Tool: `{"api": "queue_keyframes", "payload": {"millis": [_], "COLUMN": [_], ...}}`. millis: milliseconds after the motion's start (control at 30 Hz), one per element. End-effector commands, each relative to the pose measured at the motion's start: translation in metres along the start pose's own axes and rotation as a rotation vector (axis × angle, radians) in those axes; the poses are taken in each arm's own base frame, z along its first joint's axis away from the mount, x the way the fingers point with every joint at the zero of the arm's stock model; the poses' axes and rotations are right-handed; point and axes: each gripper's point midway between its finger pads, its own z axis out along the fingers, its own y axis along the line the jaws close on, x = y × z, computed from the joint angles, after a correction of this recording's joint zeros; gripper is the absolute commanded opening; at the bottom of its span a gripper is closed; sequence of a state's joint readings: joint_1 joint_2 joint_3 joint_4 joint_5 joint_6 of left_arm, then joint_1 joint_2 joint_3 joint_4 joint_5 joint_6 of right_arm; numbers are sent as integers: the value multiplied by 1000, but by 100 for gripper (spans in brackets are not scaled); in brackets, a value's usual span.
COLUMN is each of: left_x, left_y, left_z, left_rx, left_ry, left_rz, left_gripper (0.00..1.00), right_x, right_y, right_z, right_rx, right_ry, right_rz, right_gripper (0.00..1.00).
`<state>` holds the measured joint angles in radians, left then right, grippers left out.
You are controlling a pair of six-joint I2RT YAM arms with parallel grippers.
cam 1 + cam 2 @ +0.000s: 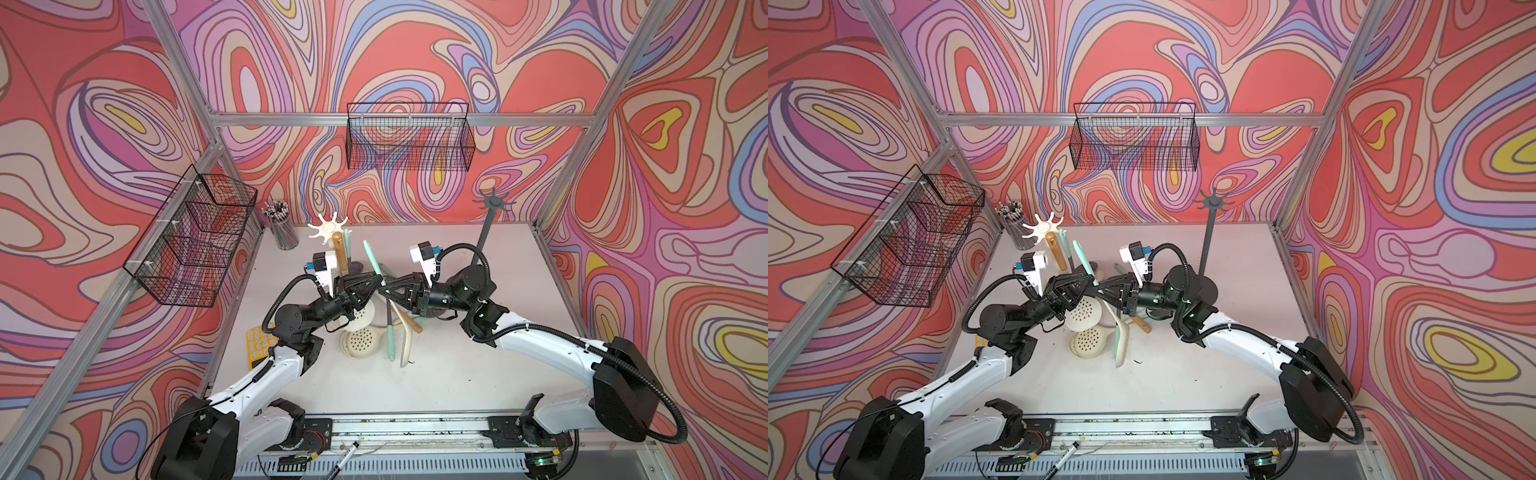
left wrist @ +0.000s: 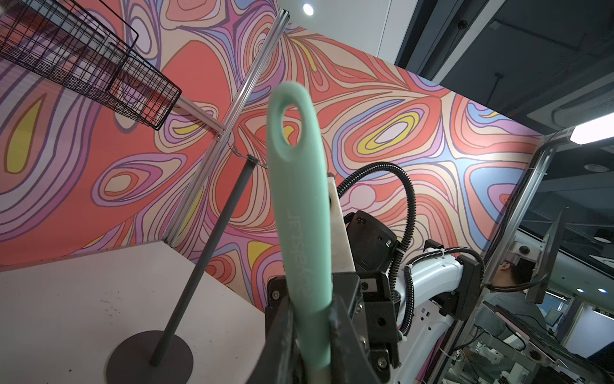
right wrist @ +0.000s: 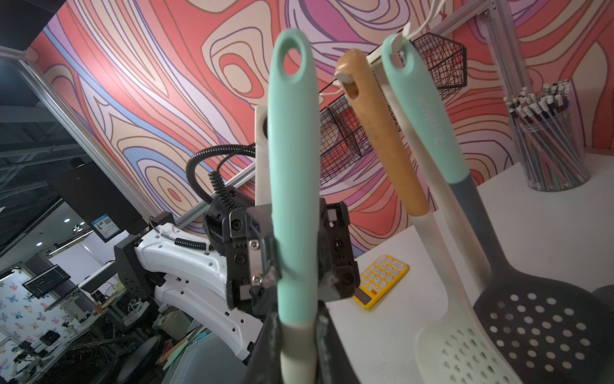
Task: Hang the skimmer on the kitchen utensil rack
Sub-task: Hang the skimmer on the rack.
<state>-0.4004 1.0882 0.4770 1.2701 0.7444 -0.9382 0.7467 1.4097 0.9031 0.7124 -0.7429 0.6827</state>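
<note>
Where both arms meet at mid-table: mint-handled skimmer (image 1: 371, 257), handle tilted, hang-hole end uppermost. Left to right: white utensil rack (image 1: 330, 227), two utensils hung; left gripper (image 1: 376, 282), clamped on skimmer handle; right gripper (image 1: 388, 289), pinching same handle from opposite side; dark utensil rack (image 1: 492, 203), rear right.

The left arm (image 1: 266, 374) and right arm (image 1: 540, 338) wear white shells between chunky black joint housings. Ribbed black conduit (image 2: 411, 202) loops off each. The left gripper (image 1: 377, 281) and right gripper (image 1: 387, 291) are black, triangular-braced, dotted with silver screws. A white camera bracket (image 1: 424, 259) with a blue plug tops each wrist.
</note>
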Motion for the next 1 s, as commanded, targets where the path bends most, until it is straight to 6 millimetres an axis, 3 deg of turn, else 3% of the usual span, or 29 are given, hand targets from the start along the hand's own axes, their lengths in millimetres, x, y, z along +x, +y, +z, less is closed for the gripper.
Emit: {"api": "queue_keyframes", "payload": {"millis": [0,67,167,233,400,600,700,867,967], "left_x": [-14,-12,-18,-20,-20,-21,-21,-16,-8], "left_y": [-25,-25,-29,-29,-28,-33,-34,-30,-21], "left_z": [4,4,8,11,14,12,10,5,-1], "left_rx": [93,96,112,118,123,129,124,61,-41], "left_ry": [-26,-18,-20,-20,-12,-18,-20,9,62], "left_rz": [90,88,104,107,102,103,102,118,128], "left_gripper": [28,40,42,39,19,8,5,2,1], "right_x": [-5,-6,-5,-5,-5,-4,-3,-1,1], "right_y": [12,11,10,10,9,7,6,4,0], "right_z": [5,6,7,8,10,11,10,8,4], "right_rx": [-53,-56,-62,-66,-71,-69,-66,-42,-3], "right_ry": [5,3,5,4,6,10,10,10,13], "right_rz": [19,21,28,30,33,37,38,29,11], "right_gripper": [12,12,12,12,12,15,22,42,50]}}
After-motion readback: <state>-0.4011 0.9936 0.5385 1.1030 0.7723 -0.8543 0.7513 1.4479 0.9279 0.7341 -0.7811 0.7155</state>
